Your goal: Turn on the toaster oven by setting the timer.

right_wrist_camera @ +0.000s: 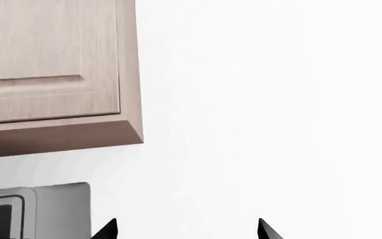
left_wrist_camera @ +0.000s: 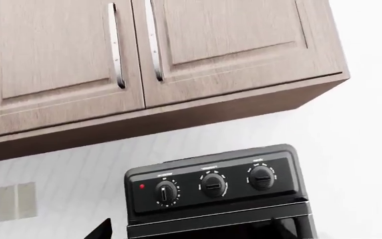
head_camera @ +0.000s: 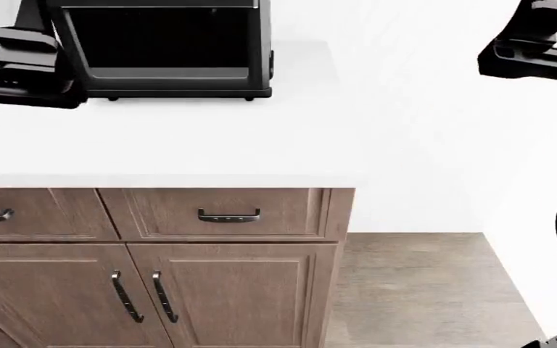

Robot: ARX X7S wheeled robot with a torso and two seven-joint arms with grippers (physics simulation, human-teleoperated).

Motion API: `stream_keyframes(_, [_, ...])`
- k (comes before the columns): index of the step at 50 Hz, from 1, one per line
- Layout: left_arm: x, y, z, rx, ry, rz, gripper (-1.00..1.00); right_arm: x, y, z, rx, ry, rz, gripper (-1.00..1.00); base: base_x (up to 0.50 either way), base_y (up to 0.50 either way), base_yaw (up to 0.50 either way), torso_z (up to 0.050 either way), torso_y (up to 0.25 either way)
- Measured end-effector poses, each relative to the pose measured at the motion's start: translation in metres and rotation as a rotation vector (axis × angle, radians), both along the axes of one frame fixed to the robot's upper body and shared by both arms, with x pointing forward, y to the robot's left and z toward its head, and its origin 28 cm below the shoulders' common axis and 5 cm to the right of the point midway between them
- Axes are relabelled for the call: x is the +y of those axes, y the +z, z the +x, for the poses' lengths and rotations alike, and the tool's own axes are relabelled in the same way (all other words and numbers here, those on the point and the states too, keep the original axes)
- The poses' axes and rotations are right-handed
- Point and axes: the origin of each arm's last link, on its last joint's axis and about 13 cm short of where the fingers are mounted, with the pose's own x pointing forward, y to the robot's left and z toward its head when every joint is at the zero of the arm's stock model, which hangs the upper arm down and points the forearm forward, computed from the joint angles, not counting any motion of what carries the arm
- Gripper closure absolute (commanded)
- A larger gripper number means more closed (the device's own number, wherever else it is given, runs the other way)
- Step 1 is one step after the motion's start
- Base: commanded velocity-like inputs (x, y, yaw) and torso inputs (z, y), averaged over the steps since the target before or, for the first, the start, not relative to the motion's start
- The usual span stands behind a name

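We see a black toaster oven (head_camera: 167, 47) standing at the back of a white worktop (head_camera: 259, 138), toward its left part in our head view. Only the oven's dark glass door and lower frame show there; its top is cut off by the picture edge.

Our left wrist camera looks at the oven (left_wrist_camera: 214, 191) from in front and below. Its control panel carries three round black knobs in a row. The knob (left_wrist_camera: 167, 191) next to a small red light (left_wrist_camera: 142, 186) is ringed by a scale of tiny white marks, and we take it for the timer, though the lettering is too small to read. The middle knob (left_wrist_camera: 214, 184) and the far knob (left_wrist_camera: 262, 178) sit beside it. Above the oven hangs a wooden wall cabinet (left_wrist_camera: 144, 59) with two doors and two silver bar handles. A pale wall plate (left_wrist_camera: 16, 201) sits on the tiled wall beside the oven.

Our left arm (head_camera: 27, 61) is raised just in front of the oven's left side. Both dark fingertips show in the left wrist view, so we can tell that the left fingers (left_wrist_camera: 101, 230) are spread wide.

Our right arm (head_camera: 539, 51) is raised well apart from the oven, beyond the right end of the worktop. The right fingers (right_wrist_camera: 108, 229) are spread wide and hold nothing.

Below the worktop are wooden drawers and cabinet doors (head_camera: 162, 275) with dark handles.
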Motion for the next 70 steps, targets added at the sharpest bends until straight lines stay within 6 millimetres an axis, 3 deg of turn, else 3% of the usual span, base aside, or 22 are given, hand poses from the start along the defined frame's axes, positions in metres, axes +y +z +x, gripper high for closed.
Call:
stream_keyframes(11, [0.018, 0.028, -0.013, 0.048, 0.099, 0.034, -1.0, -0.015, 0.035, 0.006, 0.038, -0.059, 0.002, -1.0, 0.0, 0.0, 0.0, 0.0, 0.0])
stream_keyframes(24, [0.04, 0.044, -0.03, 0.108, 0.191, 0.032, -1.0, -0.026, 0.054, 0.019, 0.091, -0.107, -0.002, -1.0, 0.0, 0.0, 0.0, 0.0, 0.0])
stream_keyframes(46, [0.049, 0.043, -0.043, 0.13, 0.197, 0.014, -1.0, -0.029, 0.055, 0.02, 0.097, -0.131, -0.024, -1.0, 0.0, 0.0, 0.0, 0.0, 0.0])
stream_keyframes(70, [0.048, 0.044, -0.045, 0.124, 0.198, -0.035, -1.0, -0.029, 0.054, 0.023, 0.144, -0.127, -0.035, -1.0, 0.0, 0.0, 0.0, 0.05, 0.0])
